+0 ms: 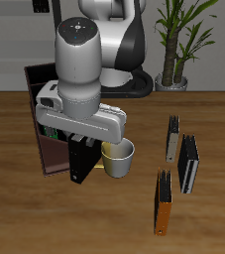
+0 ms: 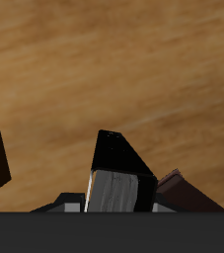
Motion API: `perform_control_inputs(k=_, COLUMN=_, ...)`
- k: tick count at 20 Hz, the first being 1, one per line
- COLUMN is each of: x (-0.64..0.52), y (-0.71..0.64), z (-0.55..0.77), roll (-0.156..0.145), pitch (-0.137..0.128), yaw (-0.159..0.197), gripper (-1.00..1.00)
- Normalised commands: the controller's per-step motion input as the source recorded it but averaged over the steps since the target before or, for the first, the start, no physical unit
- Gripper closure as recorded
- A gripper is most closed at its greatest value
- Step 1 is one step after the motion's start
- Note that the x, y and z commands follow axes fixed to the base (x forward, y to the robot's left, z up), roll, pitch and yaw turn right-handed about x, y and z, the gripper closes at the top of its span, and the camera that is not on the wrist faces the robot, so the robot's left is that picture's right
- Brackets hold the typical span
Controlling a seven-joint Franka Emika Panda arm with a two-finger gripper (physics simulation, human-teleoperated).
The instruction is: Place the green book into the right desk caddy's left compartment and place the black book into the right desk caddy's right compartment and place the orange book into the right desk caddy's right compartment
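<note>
My gripper (image 1: 81, 146) is shut on the black book (image 1: 82, 165), which hangs upright with its lower end low over the table. In the wrist view the black book (image 2: 119, 163) sits between the fingers, white page edge toward the camera. It hangs at the near end of the maroon right desk caddy (image 1: 51, 149), between that caddy and a mug; I cannot tell whether it is inside a compartment. A green patch, likely the green book (image 1: 48, 129), shows in the caddy under my hand. The orange book (image 1: 164, 212) stands on edge far across the table, near the front edge.
A pale yellow mug (image 1: 120, 157) stands right beside the held book. A tan-grey book (image 1: 171, 140) and a slim black book (image 1: 188, 164) stand on edge behind the orange one. A potted plant (image 1: 175, 40) stands at the back.
</note>
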Motion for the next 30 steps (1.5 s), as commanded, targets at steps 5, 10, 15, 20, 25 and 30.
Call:
perform_control_inputs(k=5, x=-0.57, y=0.04, z=0.59, roll=0.018, pitch=-0.051, yaw=0.115, gripper=1.0)
perform_control_inputs(k=10, x=-0.58, y=0.07, z=0.44, roll=-0.017, pitch=0.043, yaw=0.138, gripper=1.0)
perform_control_inputs(k=15, x=-0.56, y=-0.08, z=0.44, roll=-0.002, pitch=-0.035, yaw=0.098, gripper=1.0)
perform_control_inputs(k=20, x=-0.43, y=-0.08, z=0.27, roll=0.0, pitch=-0.031, yaw=0.079, gripper=1.0)
perform_control_inputs(k=25, x=-0.55, y=-0.26, z=0.24, roll=-0.028, pitch=-0.004, yaw=0.035, gripper=1.0)
perform_control_inputs(k=30, x=-0.42, y=-0.09, z=0.18, roll=-0.017, pitch=-0.046, yaw=0.058, gripper=1.0)
